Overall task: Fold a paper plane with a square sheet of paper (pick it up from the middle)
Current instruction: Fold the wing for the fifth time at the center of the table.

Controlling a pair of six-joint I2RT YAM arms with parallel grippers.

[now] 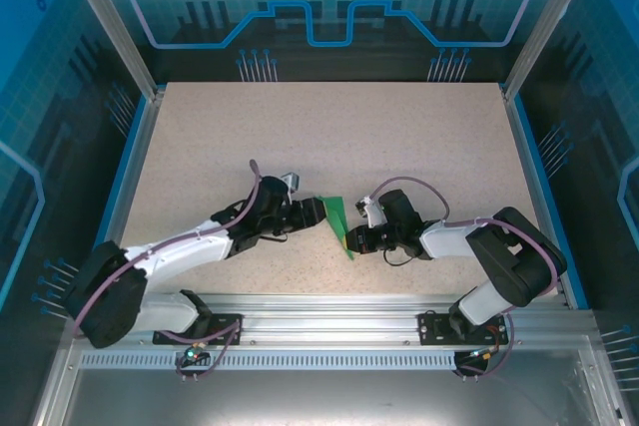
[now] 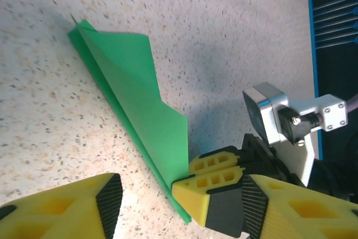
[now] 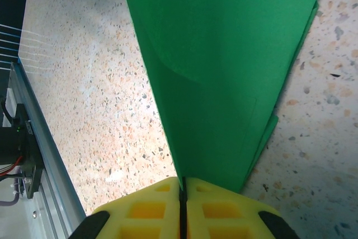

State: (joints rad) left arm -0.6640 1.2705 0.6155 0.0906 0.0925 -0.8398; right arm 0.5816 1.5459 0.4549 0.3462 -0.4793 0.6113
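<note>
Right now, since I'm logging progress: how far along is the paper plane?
Done: the green paper is already folded into a narrow, pointed, layered shape. In hand: the right gripper is shut on one end, and the left gripper stands open beside it, holding nothing. Left: one flap stands up loose, so probably the last creases and wings.

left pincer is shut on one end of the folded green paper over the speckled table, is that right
Not quite: it is the right pincer that is shut on one end of the folded green paper over the speckled table, as the right wrist view shows. The left pincer stands open next to the paper.
</note>
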